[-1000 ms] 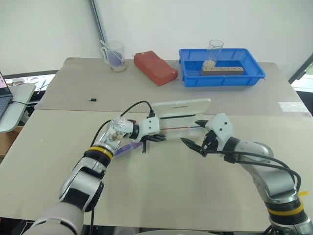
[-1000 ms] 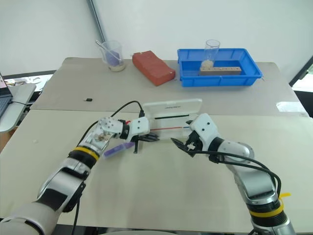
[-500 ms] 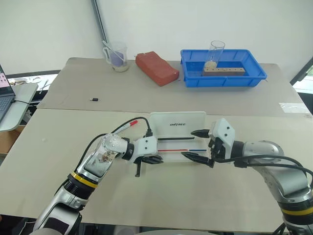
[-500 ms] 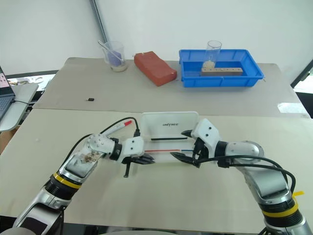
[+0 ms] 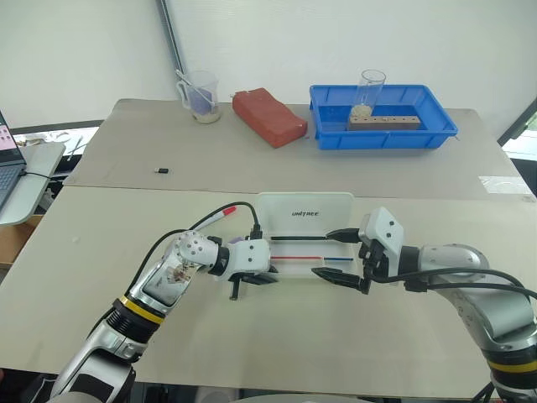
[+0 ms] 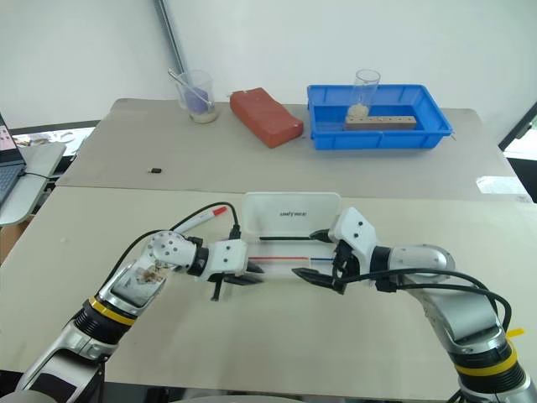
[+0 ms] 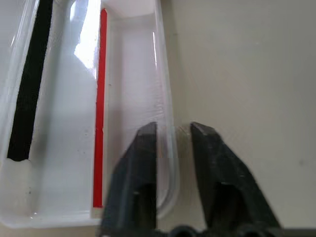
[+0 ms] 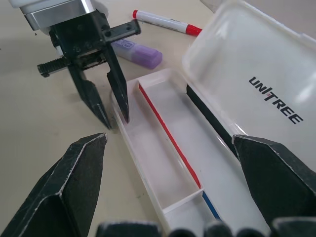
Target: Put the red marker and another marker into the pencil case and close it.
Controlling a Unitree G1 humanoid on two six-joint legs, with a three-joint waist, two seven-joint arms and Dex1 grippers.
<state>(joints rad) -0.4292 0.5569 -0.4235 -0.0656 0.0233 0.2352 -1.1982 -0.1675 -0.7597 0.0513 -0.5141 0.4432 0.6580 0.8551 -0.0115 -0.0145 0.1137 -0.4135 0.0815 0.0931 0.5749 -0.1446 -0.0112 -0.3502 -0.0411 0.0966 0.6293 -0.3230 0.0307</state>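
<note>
Lettering "UNITREE" on pencil case (image 8: 256, 89) lid (black, lid open).

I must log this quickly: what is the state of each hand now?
Left hand: open, fingers straddling the near wall of the pencil case, holding nothing.
Right hand: wide open, empty.

even, bright daylight is filling the scene, and the arms are casting only soft, faint shadows on the table (image 5: 277, 336). glare is washing out part of the case (image 7: 89, 44) floor in the left wrist view. the near fingers (image 8: 74, 187) are blurring in the right wrist view.
</note>
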